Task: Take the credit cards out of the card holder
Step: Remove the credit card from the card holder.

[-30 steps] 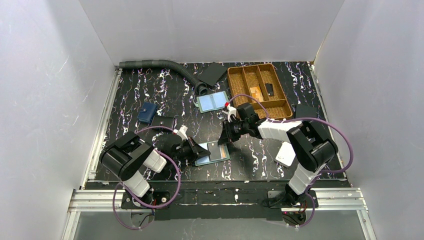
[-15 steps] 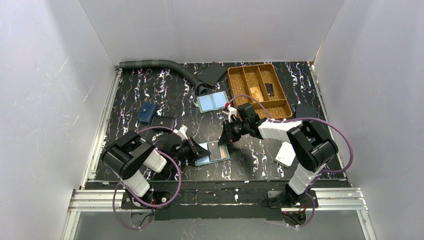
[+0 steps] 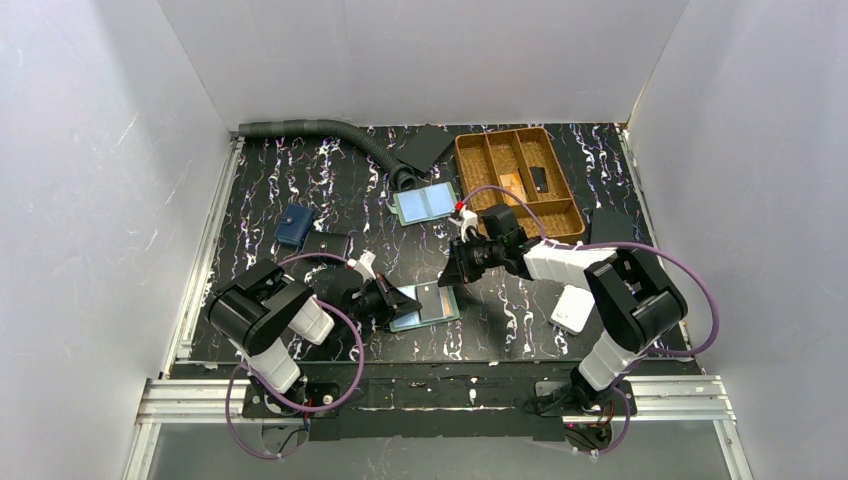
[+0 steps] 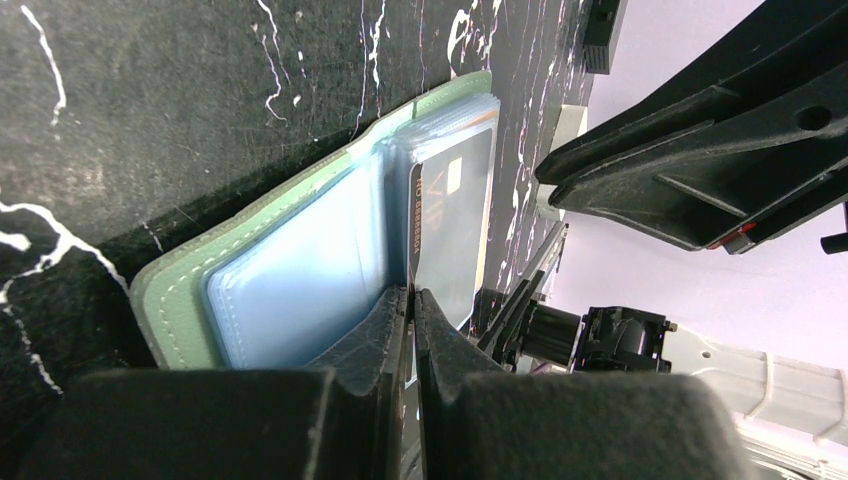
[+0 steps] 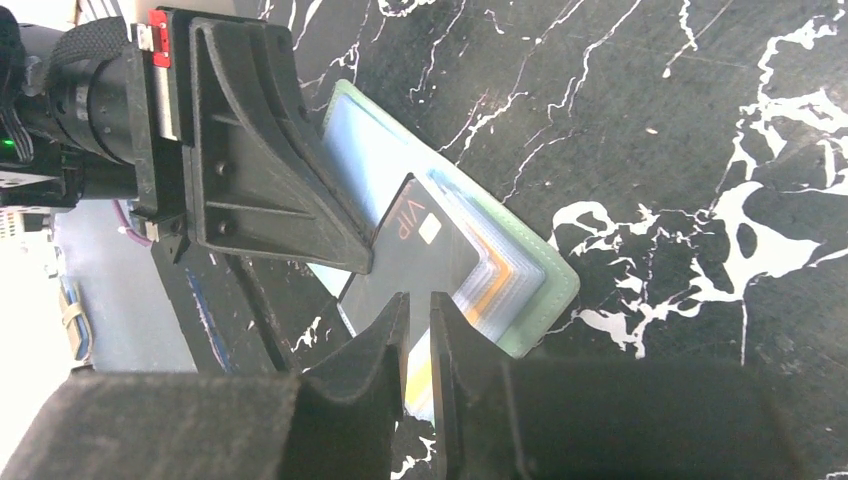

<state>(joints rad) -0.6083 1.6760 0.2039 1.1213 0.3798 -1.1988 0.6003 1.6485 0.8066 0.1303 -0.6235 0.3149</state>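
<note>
The card holder [image 3: 412, 321] lies open on the counter [image 3: 330, 190]. The left tool [image 4: 411, 298], jaws together, sits at its fold. A dark card [image 5: 410, 255] slants out of the holder, long axis toward the right tool [image 5: 417, 303], whose jaws stand slightly apart at the card's corner; whether it grips cannot be told.

Black two-finger left gripper [image 4: 411, 295] sits low, pinched tight. Right gripper [image 5: 418, 300] angles down facing it, cracked just a sliver.
</note>
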